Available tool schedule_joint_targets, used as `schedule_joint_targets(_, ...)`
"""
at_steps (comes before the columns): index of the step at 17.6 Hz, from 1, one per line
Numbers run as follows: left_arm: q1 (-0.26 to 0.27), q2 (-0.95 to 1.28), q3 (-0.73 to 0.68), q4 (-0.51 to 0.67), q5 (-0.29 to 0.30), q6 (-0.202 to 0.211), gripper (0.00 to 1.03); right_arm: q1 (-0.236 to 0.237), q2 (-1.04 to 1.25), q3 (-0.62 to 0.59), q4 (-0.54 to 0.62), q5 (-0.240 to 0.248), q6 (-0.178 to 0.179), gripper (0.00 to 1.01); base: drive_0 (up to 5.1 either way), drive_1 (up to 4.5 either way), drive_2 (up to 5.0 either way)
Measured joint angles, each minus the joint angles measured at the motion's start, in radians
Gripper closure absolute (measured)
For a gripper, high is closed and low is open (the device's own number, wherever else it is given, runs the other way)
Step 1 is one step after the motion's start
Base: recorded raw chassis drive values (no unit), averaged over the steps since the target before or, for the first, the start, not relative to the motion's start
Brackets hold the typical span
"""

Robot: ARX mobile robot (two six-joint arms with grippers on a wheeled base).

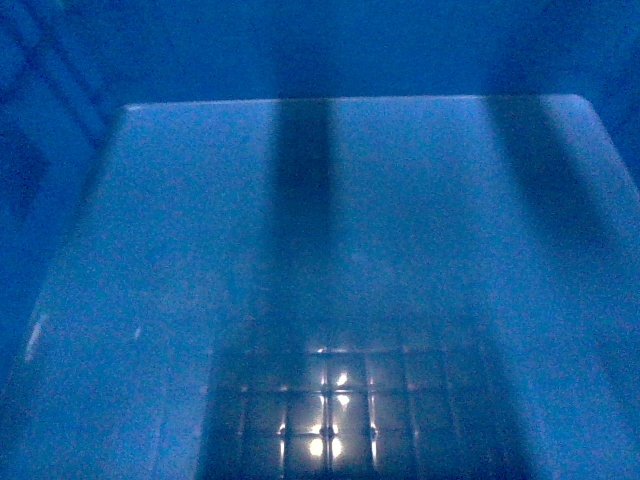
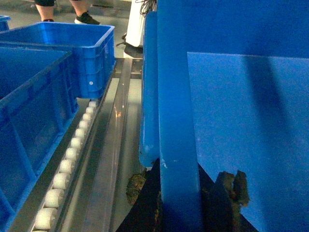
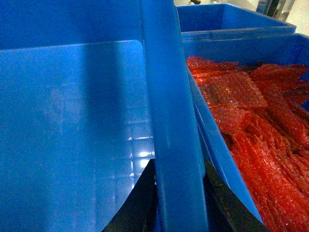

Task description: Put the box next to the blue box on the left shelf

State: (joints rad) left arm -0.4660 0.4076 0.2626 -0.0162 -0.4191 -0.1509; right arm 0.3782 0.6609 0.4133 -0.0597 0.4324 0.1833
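Left gripper (image 2: 179,205) is clamped over the thick rim of the large bright-blue open-topped plastic crate (image 2: 241,125), one dark worn finger (image 2: 235,186) inside the wall, the other below the lip outside. Right gripper (image 3: 179,203) bites the opposite rim the same way, dark fingers (image 3: 137,203) straddling the lip. So the crate hangs between both arms, and the head camera stares straight down into it: smooth inner walls, a floor embossed with a square grid (image 1: 325,420) catching glints of light.

Out to the left side, a metal conveyor rail with white plastic rollers (image 2: 63,166) runs alongside, and two more blue ribbed crates (image 2: 67,53) sit on it, close beside the held one but apart from it. Someone's legs in dark shoes (image 2: 87,18) stand at the far end.

Over on the right, another blue bin packed with red bubble-wrap sheets (image 3: 260,130) sits hard against the held crate's wall, with a further blue crate (image 3: 227,19) behind.
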Motion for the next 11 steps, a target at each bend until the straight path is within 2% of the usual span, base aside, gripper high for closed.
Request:
schedule_joint_targets(8,-0.004,0.002,-0.002,0.018,-0.013,0.005,0.94,0.0,0.0,0.0,0.0,0.0,0.0,0.83,0.0,0.0,0.0)
schedule_joint_targets(9,-0.053,0.031,-0.039,0.137,-0.103,0.052,0.94,0.0,0.0,-0.001,0.003,0.005,-0.002,0.83,0.0,0.0,0.0)
schedule_joint_targets(10,-0.097,0.073,-0.06,0.282,-0.201,0.101,0.94,0.023,0.011,-0.033,0.132,0.094,-0.05,0.84,0.0,0.0,0.0)
schedule_joint_targets(11,-0.097,0.092,-0.06,0.359,-0.237,0.14,0.94,0.036,0.016,-0.039,0.174,0.113,-0.071,0.84,0.0,0.0,0.0)
